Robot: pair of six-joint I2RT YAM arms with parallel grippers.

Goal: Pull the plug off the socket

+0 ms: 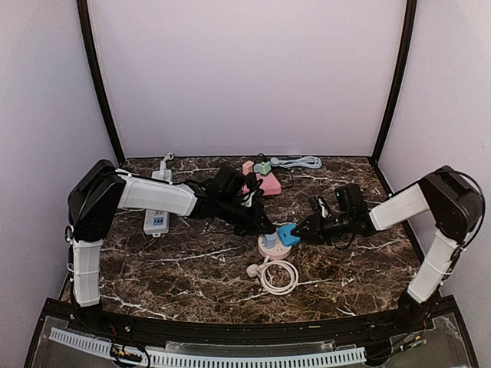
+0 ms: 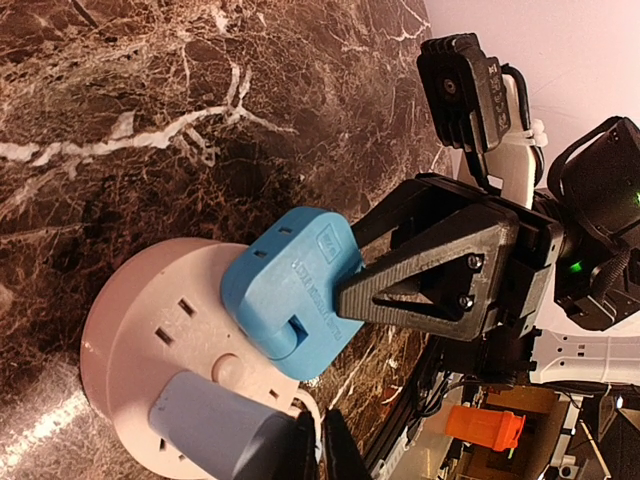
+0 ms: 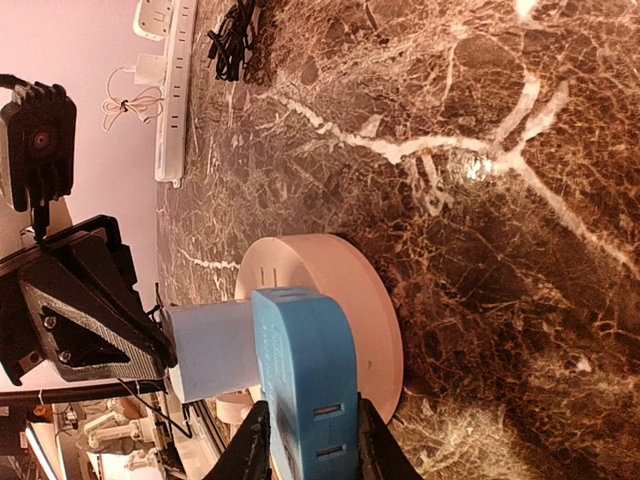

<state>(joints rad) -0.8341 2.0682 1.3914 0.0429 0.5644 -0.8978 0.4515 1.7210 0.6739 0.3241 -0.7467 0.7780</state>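
A round pink socket (image 1: 266,246) lies on the marble table, also in the left wrist view (image 2: 130,330) and the right wrist view (image 3: 340,290). A blue plug (image 1: 288,234) sits tilted at its right rim; its pins are hidden. My right gripper (image 3: 308,440) is shut on the blue plug (image 3: 300,370), one finger on each side. Its fingers (image 2: 420,285) show in the left wrist view gripping the plug (image 2: 285,290). A grey-blue plug (image 2: 215,435) stands in the socket. My left gripper (image 2: 320,448) is over the socket beside that plug, jaws nearly together.
The socket's white cord (image 1: 278,274) lies coiled just in front of it. A white power strip (image 1: 157,222) lies at the left. A pink block (image 1: 268,182), a small green adapter (image 1: 263,167) and a white cable (image 1: 301,162) lie at the back.
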